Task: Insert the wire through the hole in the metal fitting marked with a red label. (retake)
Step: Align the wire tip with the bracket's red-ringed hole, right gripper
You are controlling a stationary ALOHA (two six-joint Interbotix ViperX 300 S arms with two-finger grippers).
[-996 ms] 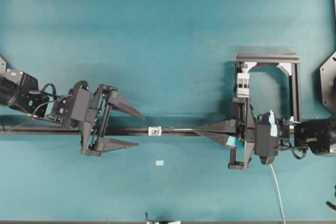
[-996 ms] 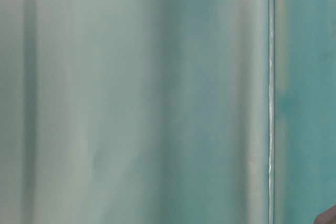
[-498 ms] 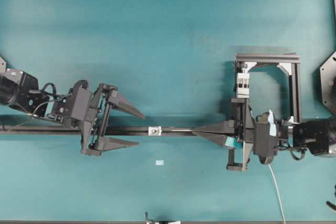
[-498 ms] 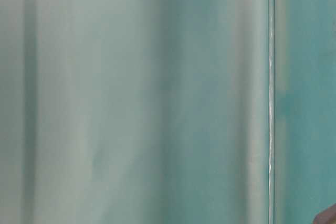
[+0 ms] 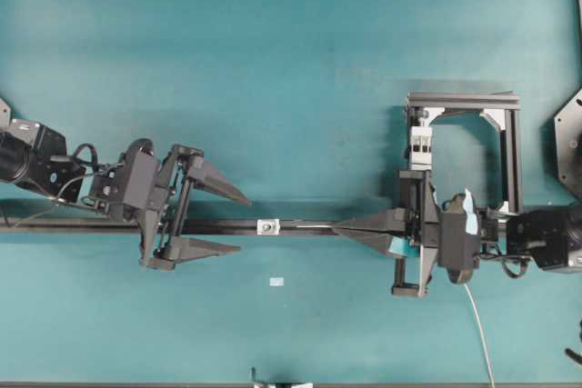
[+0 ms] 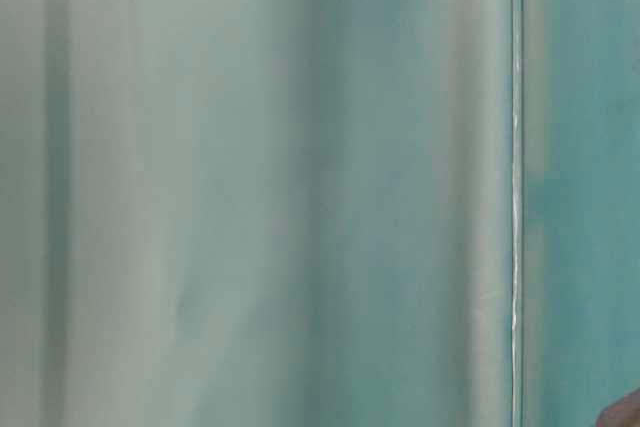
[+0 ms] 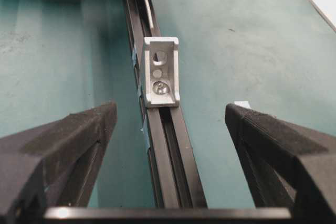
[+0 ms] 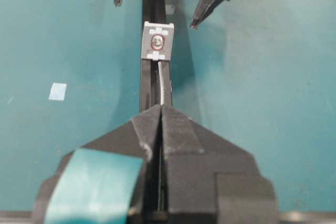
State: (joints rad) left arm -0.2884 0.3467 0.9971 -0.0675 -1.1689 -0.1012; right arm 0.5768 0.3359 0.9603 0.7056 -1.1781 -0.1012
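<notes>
Right gripper (image 8: 160, 109) clamped on wire (image 8: 164, 85), tip aimed at metal fitting (image 8: 158, 41) on the rail (image 7: 176, 171); left gripper (image 5: 232, 222) spread, waiting beyond to receive.

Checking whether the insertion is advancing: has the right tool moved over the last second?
Yes, slightly: the right tool crept left along the black rail toward the metal fitting, which stayed put.

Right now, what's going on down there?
Right claw shut on the wire, tip at the metal fitting. Left claw open, waiting behind. Nothing blocking.
</notes>
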